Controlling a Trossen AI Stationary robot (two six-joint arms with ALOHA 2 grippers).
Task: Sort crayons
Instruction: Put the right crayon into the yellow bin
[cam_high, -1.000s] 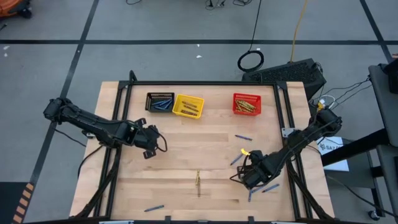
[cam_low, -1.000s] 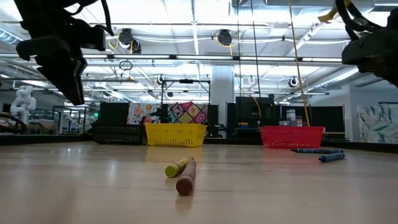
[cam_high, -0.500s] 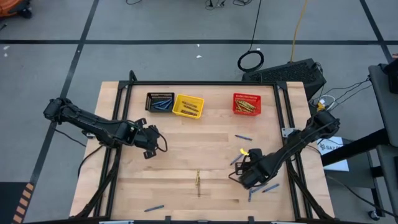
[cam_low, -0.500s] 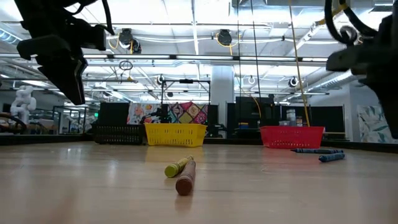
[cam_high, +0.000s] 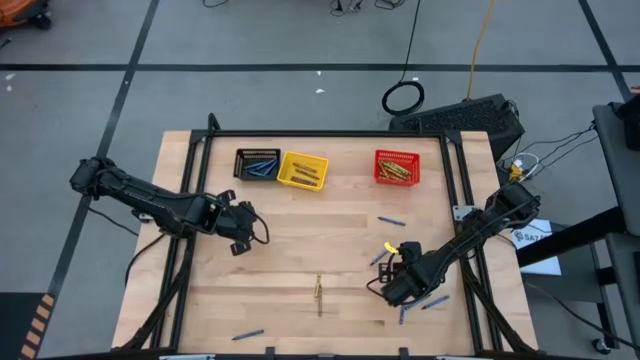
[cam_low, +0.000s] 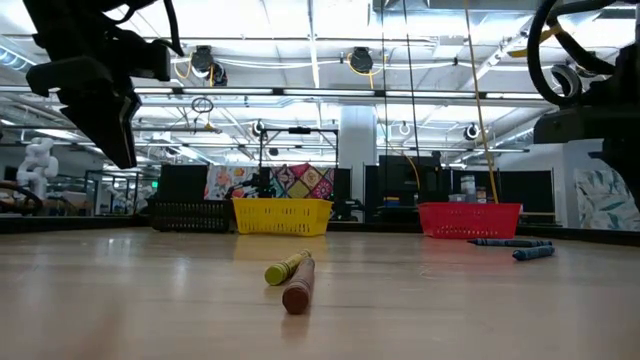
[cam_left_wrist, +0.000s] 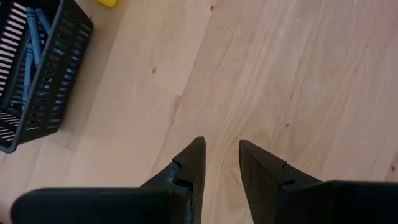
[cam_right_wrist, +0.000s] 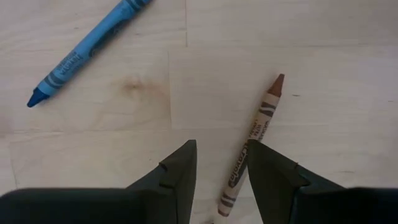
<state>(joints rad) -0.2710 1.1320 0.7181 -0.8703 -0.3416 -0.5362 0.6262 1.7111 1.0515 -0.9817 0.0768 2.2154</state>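
My right gripper (cam_right_wrist: 221, 171) points down over the table's near right part (cam_high: 393, 288), open. A brown crayon (cam_right_wrist: 252, 146) lies flat on the wood beneath it, its lower end showing in the gap between the fingers, untouched. A blue crayon (cam_right_wrist: 87, 50) lies beside it. More blue crayons (cam_high: 391, 221) (cam_high: 248, 334) are scattered about. A yellow crayon (cam_low: 285, 267) and a brown one (cam_low: 299, 288) lie together near the front middle. My left gripper (cam_left_wrist: 219, 162) hangs open over bare wood at the left (cam_high: 243, 228).
Three small mesh baskets stand along the far edge: black (cam_high: 257, 164) with blue crayons, yellow (cam_high: 303, 170), and red (cam_high: 397, 167), each holding crayons. The black basket (cam_left_wrist: 37, 68) also shows close to my left gripper. Bare wood spans the table's middle.
My right gripper has come down toward the table over the brown crayon and has rolled a little about its own axis. It has stayed open. The left arm and the crayons have kept still.
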